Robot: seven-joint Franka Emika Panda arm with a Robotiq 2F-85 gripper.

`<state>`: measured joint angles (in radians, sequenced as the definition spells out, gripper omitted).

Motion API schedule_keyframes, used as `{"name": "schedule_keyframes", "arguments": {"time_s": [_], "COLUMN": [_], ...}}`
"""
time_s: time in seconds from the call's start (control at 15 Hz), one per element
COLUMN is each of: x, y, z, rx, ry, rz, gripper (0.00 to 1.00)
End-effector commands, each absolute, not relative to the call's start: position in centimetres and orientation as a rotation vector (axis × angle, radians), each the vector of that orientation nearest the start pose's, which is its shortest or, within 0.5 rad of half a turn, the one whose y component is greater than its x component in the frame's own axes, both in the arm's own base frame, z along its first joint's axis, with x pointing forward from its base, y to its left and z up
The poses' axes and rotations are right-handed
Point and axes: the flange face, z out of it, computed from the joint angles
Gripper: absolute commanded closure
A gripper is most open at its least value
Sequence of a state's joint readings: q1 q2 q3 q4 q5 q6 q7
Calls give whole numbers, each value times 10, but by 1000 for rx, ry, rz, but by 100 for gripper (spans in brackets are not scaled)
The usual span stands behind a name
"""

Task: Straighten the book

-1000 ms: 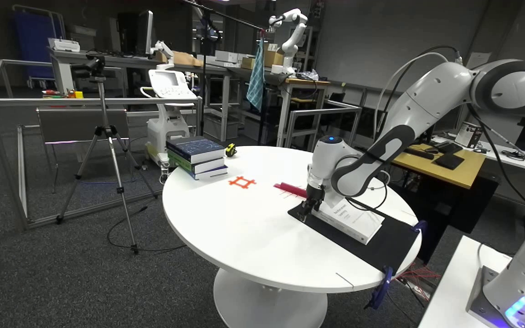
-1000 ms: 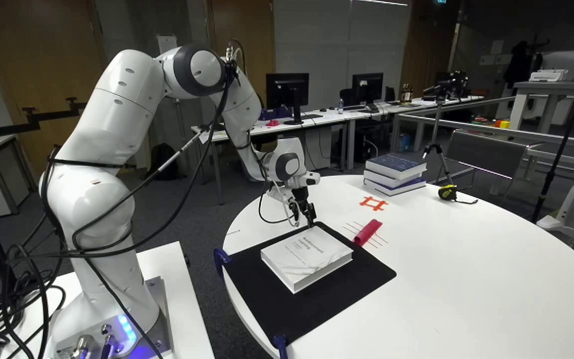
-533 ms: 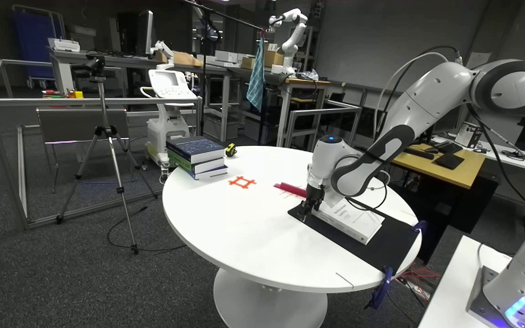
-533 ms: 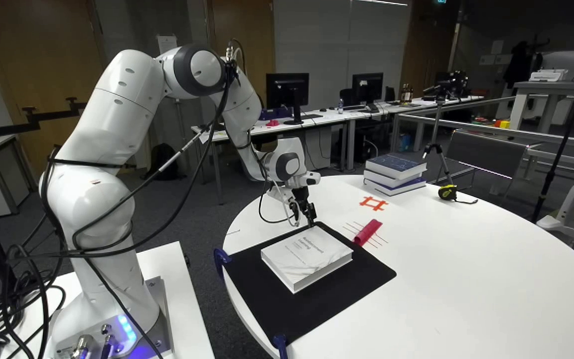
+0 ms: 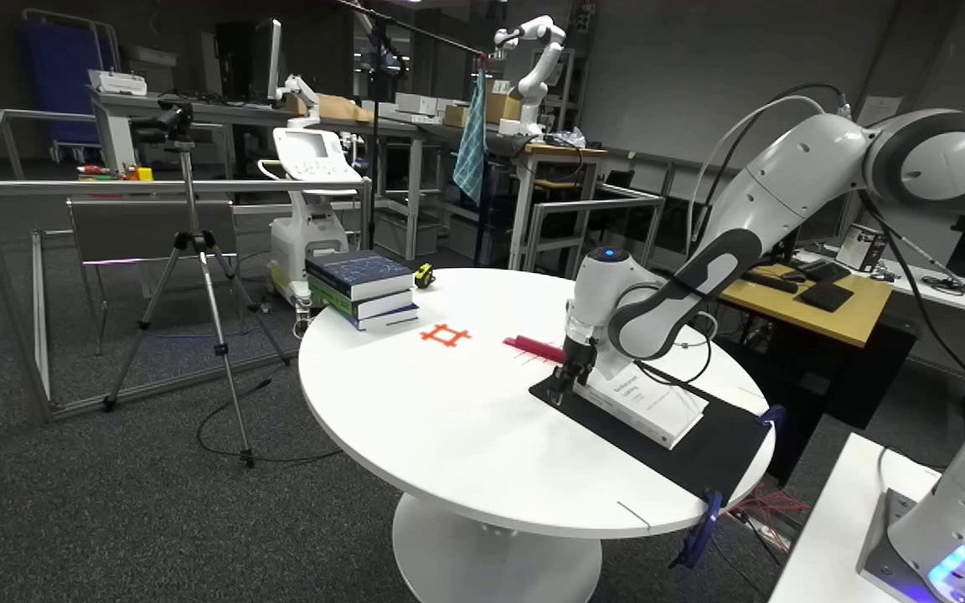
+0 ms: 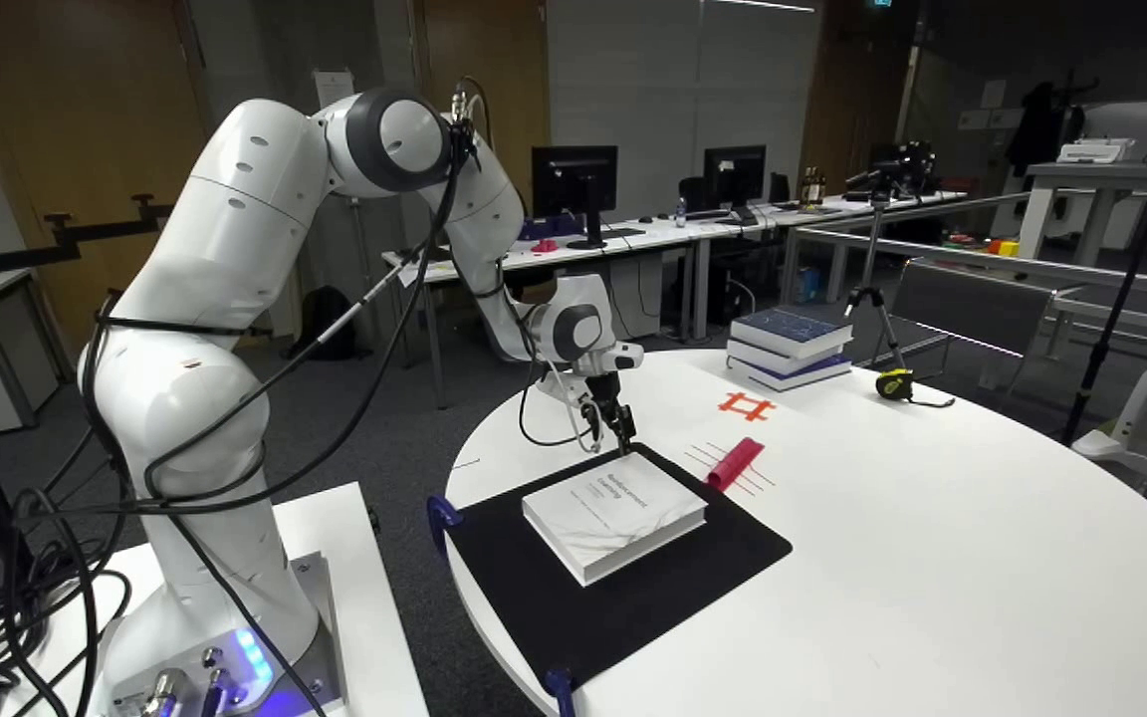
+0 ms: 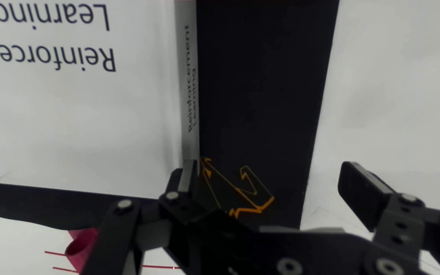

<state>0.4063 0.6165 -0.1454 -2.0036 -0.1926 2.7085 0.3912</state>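
The white book (image 5: 650,404), titled Reinforcement Learning, lies flat on the black sheet (image 5: 709,461). In an exterior view the book (image 6: 613,518) sits slightly askew to the black sheet (image 6: 633,622). In the wrist view, the book (image 7: 78,110) is upside down at the left, its spine at a small angle to the sheet's edge. My gripper (image 7: 269,175) is open. One finger is at the spine near the book's corner; whether it touches is hard to tell. The other finger is over the white table. The gripper shows low at the book's far end in both exterior views (image 5: 570,387) (image 6: 609,430).
A red tube (image 6: 735,464) lies beside the sheet. Orange tape (image 6: 747,405) marks a square on the white table (image 6: 892,538). A stack of dark books (image 6: 790,347) and a yellow tape measure (image 6: 894,384) stand farther off. Blue clamps (image 5: 700,529) grip the table's edge.
The gripper has shifted very slightly, to the right in an exterior view. The book has turned or shifted by a tiny amount with it. The gripper stays open.
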Motion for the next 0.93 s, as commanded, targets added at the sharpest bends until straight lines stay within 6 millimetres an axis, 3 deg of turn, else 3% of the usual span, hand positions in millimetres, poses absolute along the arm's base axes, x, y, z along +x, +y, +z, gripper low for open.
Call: {"name": "schedule_keyframes", "arguments": {"time_s": [0.0, 0.4, 0.87], "x": [592, 574, 557], "y": [166, 181, 202], "z": [158, 171, 208], "rx": [-3300, -3267, -3233], "ry": [-94, -127, -111], "rz": [-233, -206, -246], "gripper": [0, 0, 0]}}
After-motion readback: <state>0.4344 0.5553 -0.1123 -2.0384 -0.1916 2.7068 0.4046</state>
